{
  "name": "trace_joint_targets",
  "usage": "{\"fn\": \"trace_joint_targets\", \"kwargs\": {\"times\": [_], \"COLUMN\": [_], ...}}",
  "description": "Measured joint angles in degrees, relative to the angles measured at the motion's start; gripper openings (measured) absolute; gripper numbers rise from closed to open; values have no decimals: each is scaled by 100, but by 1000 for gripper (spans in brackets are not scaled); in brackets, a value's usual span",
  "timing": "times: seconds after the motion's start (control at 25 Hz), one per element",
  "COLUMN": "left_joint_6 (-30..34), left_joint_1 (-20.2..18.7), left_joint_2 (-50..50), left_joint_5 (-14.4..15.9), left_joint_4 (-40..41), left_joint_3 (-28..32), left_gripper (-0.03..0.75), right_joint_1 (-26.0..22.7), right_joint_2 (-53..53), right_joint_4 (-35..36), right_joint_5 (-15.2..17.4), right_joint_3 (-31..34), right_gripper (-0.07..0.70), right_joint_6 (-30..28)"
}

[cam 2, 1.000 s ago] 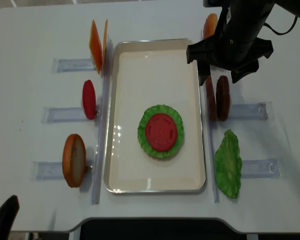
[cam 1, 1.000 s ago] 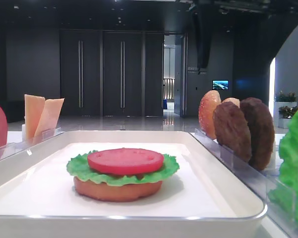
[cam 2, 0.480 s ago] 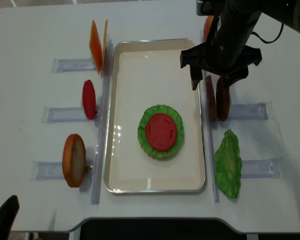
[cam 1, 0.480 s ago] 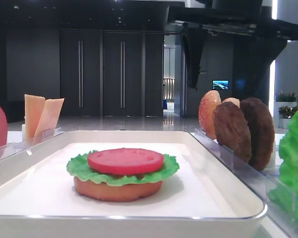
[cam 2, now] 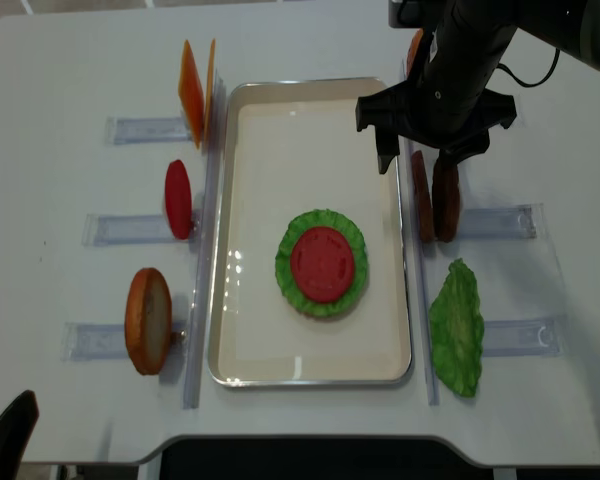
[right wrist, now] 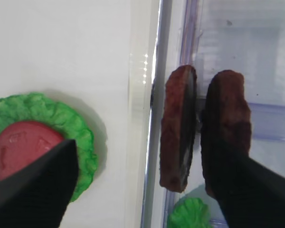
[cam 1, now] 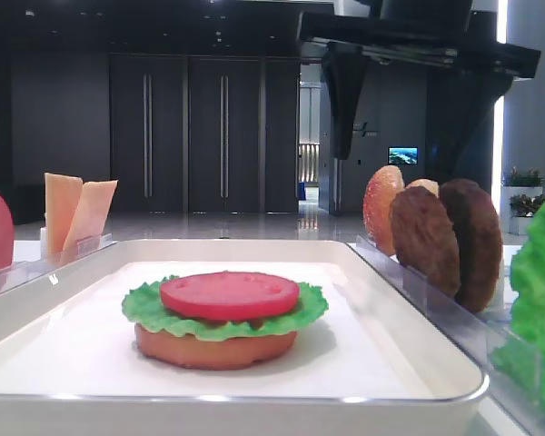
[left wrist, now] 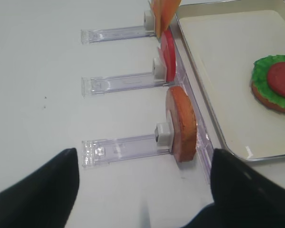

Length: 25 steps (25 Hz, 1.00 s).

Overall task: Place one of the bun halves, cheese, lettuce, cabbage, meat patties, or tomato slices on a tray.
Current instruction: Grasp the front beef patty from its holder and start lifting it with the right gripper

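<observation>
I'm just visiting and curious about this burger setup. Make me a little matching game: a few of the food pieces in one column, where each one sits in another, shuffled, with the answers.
Things:
1. tomato slice
2. meat patties
3. cheese
4. loose lettuce leaf

Places:
A. upright in a rack left of the tray, at the far end
B. right of the tray, at the near end
C. on top of the stack on the tray
D. standing on edge right of the tray, under the right gripper

Pairs: 1-C, 2-D, 3-A, 4-B
</observation>
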Motion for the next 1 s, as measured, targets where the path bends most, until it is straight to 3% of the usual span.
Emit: {"fn": "trace_joint_targets", "kwargs": {"times": [1.0], "left_joint_6": [0], "left_joint_1": [0], "left_joint_2": [0], "left_joint_5": [0], "left_joint_4": [0], "left_joint_3": [0], "left_gripper": [661], "right_joint_1": [20], "right_joint_2": [322], "right_joint_4": [68], "right_joint_5": [-132], "right_joint_3": [0], "right_gripper": [539], "right_joint_6": [-13]}}
